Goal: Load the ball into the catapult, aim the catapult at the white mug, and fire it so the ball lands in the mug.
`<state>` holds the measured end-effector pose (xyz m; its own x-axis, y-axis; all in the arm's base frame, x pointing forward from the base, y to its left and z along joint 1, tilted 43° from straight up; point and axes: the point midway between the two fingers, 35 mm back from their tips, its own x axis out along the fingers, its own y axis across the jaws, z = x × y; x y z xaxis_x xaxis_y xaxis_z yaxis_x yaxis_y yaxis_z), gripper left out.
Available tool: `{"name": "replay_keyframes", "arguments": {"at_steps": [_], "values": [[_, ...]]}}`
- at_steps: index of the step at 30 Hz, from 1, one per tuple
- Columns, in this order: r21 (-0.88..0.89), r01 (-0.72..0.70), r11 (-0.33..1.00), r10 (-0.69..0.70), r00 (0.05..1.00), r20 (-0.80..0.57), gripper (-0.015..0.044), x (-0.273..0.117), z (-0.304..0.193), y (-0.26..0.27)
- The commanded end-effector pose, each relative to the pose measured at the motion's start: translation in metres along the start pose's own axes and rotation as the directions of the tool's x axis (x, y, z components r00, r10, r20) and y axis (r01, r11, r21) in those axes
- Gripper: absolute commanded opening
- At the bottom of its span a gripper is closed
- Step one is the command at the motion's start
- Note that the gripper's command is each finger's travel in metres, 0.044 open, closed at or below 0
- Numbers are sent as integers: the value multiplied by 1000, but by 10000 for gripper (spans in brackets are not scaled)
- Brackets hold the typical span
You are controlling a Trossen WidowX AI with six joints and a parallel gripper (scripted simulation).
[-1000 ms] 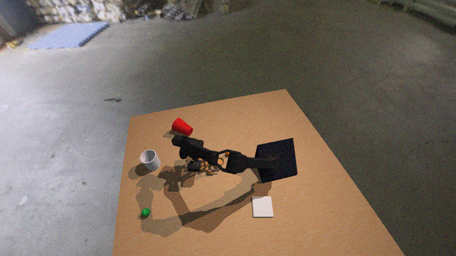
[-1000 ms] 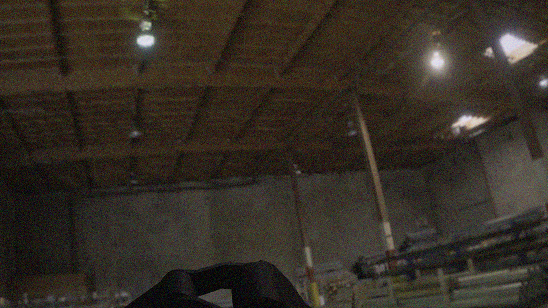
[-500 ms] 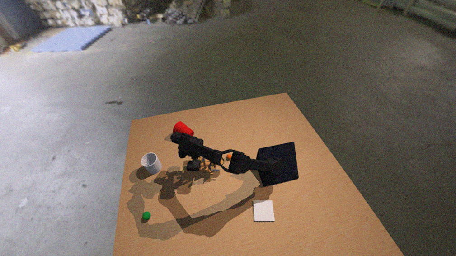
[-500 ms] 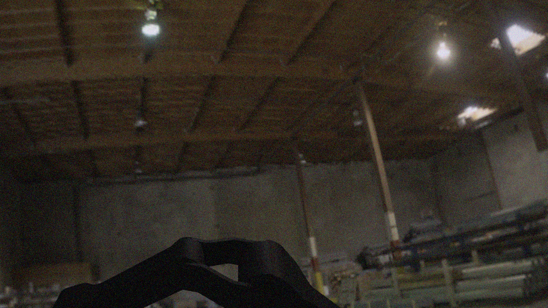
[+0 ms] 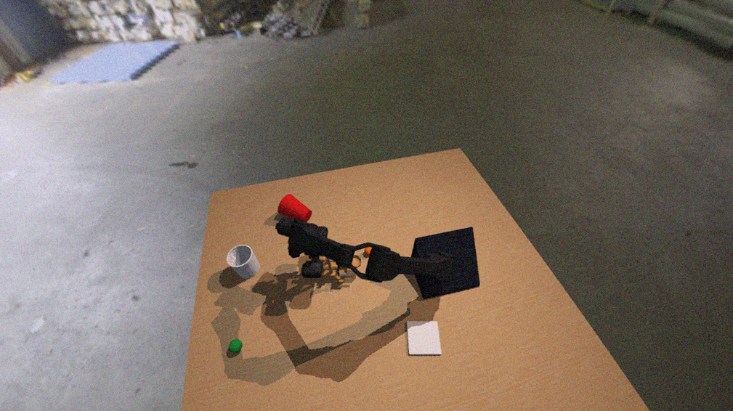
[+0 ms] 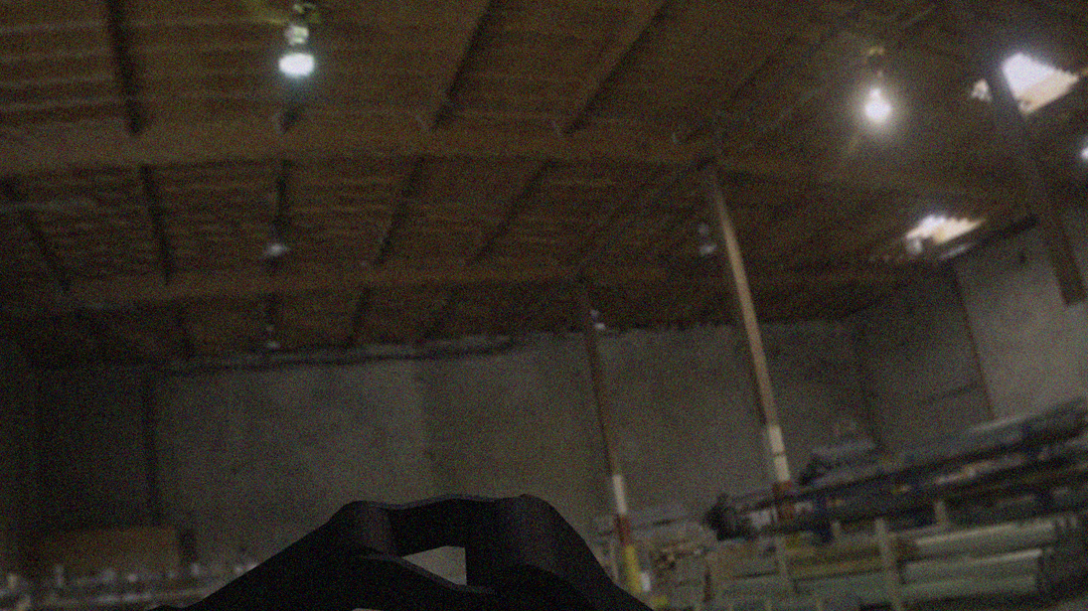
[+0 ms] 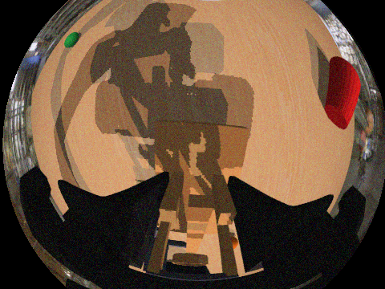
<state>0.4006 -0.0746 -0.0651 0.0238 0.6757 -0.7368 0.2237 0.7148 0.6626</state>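
Note:
The wooden catapult (image 7: 233,146) (image 5: 335,264) stands under my gripper (image 7: 199,179), partly hidden by the arm and dark shadows. The gripper is shut on the catapult, one black finger on each side of its frame in the wrist view. A small orange ball (image 7: 234,242) (image 5: 367,250) lies beside the frame, partly covered by the right finger in the wrist view. The white mug (image 5: 244,262) stands upright toward the table's left edge in the top view. A green ball (image 5: 235,346) (image 7: 71,39) lies farther from the catapult.
A red cup (image 5: 294,207) (image 7: 344,92) is on the wooden table (image 5: 501,370), beyond the wrist in the top view. A black square plate (image 5: 462,242) lies under the arm's base. A white square pad (image 5: 423,338) lies near it. The exterior view shows only the upper arm (image 6: 518,555) and the warehouse.

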Motion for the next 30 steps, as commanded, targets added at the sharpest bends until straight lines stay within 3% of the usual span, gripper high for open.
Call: {"name": "replay_keyframes", "arguments": {"at_steps": [1,17,30], "values": [[5,-3,1000,3,1000,3,0,6,0,0],[0,-1,1000,1,1000,-1,0,18,-1,1],[0,-1,1000,1,1000,-1,341,18,-1,1]]}}
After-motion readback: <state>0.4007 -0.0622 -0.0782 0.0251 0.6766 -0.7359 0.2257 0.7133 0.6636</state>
